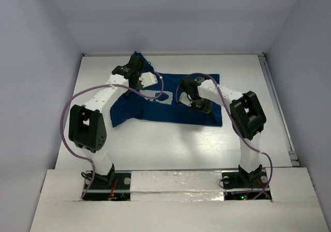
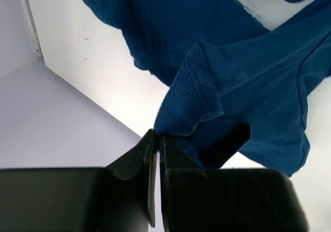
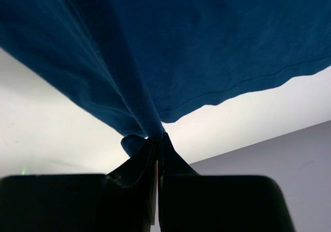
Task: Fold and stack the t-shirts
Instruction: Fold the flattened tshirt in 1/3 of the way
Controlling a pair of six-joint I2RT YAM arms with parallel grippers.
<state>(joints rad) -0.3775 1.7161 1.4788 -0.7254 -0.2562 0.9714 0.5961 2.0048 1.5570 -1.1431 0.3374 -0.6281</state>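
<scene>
- Left gripper: jaws clenched, pinching a stitched hem corner of the t-shirt.
- Right gripper: jaws clenched, clamping a gathered fold of the same cloth.
- The t-shirt: navy, its white print facing up, lying rumpled on the far half of the table, between the two arms.

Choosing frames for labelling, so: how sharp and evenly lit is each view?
Top view: soft, even light, t-shirt crisp, shadows faint. Left wrist: hem stitching sharp, left gripper an underexposed black silhouette against the bright table. Right wrist: t-shirt close and slightly soft, right gripper likewise near-black.
</scene>
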